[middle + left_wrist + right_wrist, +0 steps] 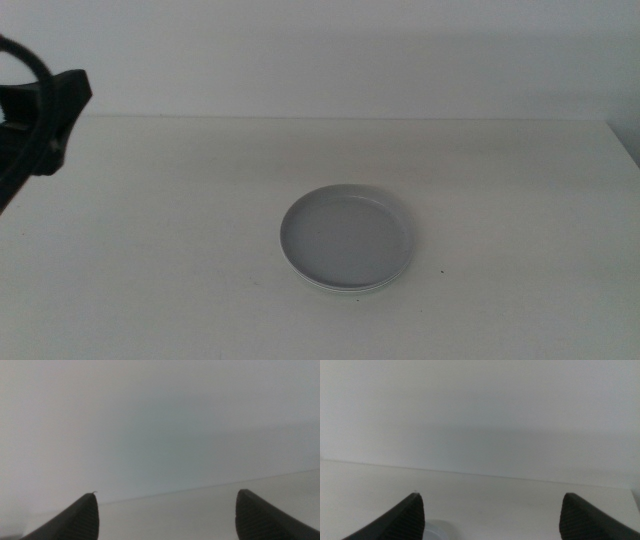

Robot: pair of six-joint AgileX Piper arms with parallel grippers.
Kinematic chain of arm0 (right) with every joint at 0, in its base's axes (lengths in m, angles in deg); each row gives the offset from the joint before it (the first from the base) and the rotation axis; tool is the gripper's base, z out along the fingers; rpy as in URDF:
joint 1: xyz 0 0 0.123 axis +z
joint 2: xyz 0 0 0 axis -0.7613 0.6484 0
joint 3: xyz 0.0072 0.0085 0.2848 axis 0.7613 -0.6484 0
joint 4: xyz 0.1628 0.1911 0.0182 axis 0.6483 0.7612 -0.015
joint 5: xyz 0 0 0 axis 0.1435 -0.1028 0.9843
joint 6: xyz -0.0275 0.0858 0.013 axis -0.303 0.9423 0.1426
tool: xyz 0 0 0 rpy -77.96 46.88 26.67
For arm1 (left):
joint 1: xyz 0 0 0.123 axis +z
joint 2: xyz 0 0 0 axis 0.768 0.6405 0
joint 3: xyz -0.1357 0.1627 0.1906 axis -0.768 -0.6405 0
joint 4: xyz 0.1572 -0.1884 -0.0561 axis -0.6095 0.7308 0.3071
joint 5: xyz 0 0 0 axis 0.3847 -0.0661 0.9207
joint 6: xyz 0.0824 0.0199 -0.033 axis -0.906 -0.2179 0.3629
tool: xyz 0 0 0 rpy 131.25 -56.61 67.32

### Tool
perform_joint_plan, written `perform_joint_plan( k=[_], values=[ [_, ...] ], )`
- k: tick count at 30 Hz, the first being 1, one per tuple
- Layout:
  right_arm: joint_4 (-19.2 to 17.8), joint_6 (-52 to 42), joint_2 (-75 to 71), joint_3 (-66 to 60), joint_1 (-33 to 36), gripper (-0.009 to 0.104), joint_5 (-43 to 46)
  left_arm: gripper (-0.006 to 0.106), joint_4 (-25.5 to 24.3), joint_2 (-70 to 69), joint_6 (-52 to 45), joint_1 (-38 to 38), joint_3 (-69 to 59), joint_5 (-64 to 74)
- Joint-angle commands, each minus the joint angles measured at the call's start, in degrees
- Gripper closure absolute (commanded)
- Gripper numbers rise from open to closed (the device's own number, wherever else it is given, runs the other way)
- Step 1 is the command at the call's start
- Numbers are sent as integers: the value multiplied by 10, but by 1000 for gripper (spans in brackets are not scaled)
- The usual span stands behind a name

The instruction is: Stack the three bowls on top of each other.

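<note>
1. Table (150,250): pale, flat, with a plain wall behind its far edge.
2. Bowls: one stack sits on the table near its middle, slightly toward the right arm's side. The grey-blue bowl (347,236) lies on top, upright, its inside facing up.
3. Under the grey-blue bowl, along the near side of the stack, a thin crescent of a lighter rim (345,290) shows. It looks whitish with a faint green tint; whether this is one dish or two cannot be told at this resolution.
4. Left arm (35,115): dark body and cable visible well to the left of the stack, raised above the table's far-left area. Not touching the stack.
5. Left gripper (165,510): jaws spread wide apart, nothing between them. Its wrist view shows only the wall and the table's far edge.
6. Right gripper (490,512): jaws likewise spread wide, holding nothing. It is outside the middle view.
7. In the right wrist view a small pale rounded patch (437,530) appears beside one jaw; probably part of the stack, but too blurred to confirm.
</note>
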Motion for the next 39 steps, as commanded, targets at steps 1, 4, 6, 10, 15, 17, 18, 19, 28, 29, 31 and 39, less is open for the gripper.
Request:
perform_joint_plan(
  k=[1,4,6,10,15,17,18,19,28,29,31,39],
  values=[
    [6,-2,-2,-5,-4,16,3,7,-17,-19,2,-2,-2,-5],
    [58,-2,-13,-33,-4,16,35,7,-42,-52,2,-2,-13,-2],
    [67,-1,-39,-91,-4,16,102,7,-42,-86,2,4,-40,-15],
    [67,-1,-121,-274,-19,16,231,7,-65,-177,2,31,-144,-15],
    [67,-1,-265,-427,-86,16,229,7,-85,-296,2,63,-262,6],
    [70,-1,-320,-471,-116,16,229,7,-80,-329,2,67,-305,-2],
    [73,-1,-341,-490,-127,16,229,7,-78,-344,2,67,-323,-9],
    [79,-1,-367,-508,-139,16,229,7,-78,-359,2,67,-339,-15],
    [75,-1,-463,-581,-164,16,213,7,-76,-406,2,67,-381,3],
    [63,-1,-463,-581,-164,16,198,7,-72,-406,2,67,-381,0],
    [58,-1,-463,-581,-164,16,198,7,-63,-406,2,67,-381,-14],
    [57,-1,-463,-581,-164,16,206,7,-63,-406,2,67,-381,-20]
  ],
)
